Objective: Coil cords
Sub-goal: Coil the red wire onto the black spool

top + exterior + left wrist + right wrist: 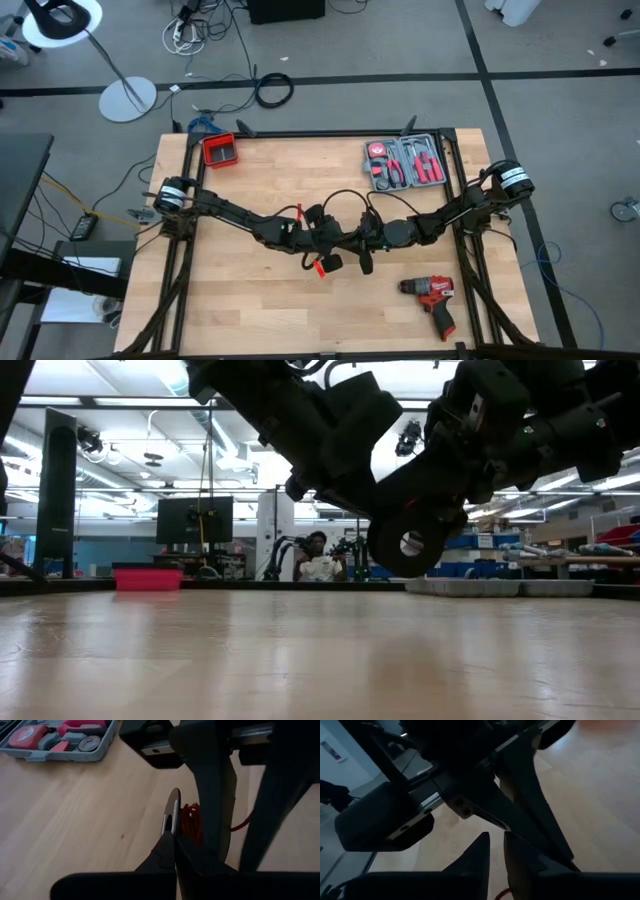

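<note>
Near the middle of the high view, a little below centre, you find the cords (322,262): thin red wires mostly hidden by the tools. They are up above the wooden surface (260,310), right where the two arms meet. In the left wrist view you can see a bit of red wire (192,820) bunched up just past the dark fingers.

Your left tool (312,240) reaches the cords from the left side of the frame. Its fingers are pressed together in the left wrist view. They may pinch a wire, but you cannot tell that for sure. Your right tool (366,252) comes in from the right, just beside the left one. In the right wrist view its two fingers (477,852) stand a little apart with a thin gap. You cannot see anything held in that gap.

You look to be in the middle of the coiling, with both tools crowded around the bundle. The wires are not yet a neat loop. Next you would need one tool to hold the bundle while the other takes a loose end and brings it round. Go slowly, because the tools are very close and could bump.

Farther out, a red drill (432,296) lies at the lower right, and a grey case of hand tools (404,163) sits at the upper right. A small red bin (219,150) is at the upper left.
</note>
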